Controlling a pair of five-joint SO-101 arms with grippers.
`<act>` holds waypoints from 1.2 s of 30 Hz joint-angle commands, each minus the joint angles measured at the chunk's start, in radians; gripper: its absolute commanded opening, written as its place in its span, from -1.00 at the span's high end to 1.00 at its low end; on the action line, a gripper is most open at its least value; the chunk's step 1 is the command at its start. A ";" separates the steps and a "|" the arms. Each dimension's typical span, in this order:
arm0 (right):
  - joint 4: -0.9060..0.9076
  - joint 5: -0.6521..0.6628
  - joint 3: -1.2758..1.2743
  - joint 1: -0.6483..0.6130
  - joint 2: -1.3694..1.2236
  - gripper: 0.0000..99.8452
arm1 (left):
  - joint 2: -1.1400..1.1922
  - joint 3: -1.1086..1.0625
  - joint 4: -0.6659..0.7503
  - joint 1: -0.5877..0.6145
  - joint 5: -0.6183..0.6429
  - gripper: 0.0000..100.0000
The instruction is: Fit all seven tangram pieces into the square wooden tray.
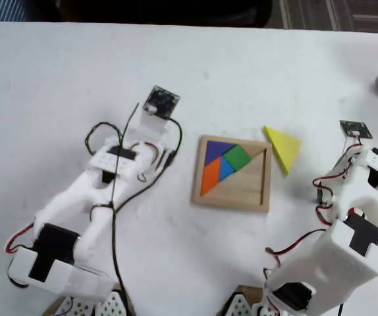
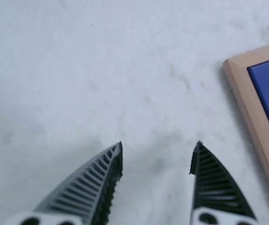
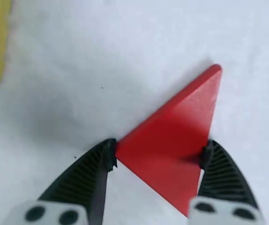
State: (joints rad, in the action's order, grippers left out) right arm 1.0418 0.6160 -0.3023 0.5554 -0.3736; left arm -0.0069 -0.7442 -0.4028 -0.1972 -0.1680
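Clamping red triangle (image 3: 176, 131), right gripper (image 3: 159, 147), tip outward

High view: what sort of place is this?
Probably a robotics lab or hobby workbench: two white plastic robot arms with bare wiring at a white table, beside a square wooden tray of coloured puzzle pieces.

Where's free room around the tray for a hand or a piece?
Free: bare wood in the tray, between the coloured pieces and its right rim; table beyond its far rim; table under the left gripper, off its left rim. Crowded: right of the tray, with the yellow triangle and the right gripper holding the red triangle.
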 commanded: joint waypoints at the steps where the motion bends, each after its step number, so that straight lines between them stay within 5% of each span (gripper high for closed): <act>1: -0.035 -0.006 0.009 -0.005 -0.041 0.71 | -0.005 0.051 0.023 0.012 -0.012 0.52; 15: 0.028 -0.002 0.012 0.024 0.189 0.96 | -0.005 0.051 0.023 0.012 -0.012 0.52; 28: 0.058 -0.012 0.020 0.021 0.251 0.96 | -0.005 0.051 0.023 0.012 -0.012 0.52; 36: 0.128 -0.414 0.173 -0.077 0.266 0.67 | -0.005 0.051 0.023 0.012 -0.012 0.52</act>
State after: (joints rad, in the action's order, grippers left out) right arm 1.1569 0.3506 -0.2209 0.5309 -0.1634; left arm -0.0069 -0.7442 -0.4028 -0.1972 -0.1680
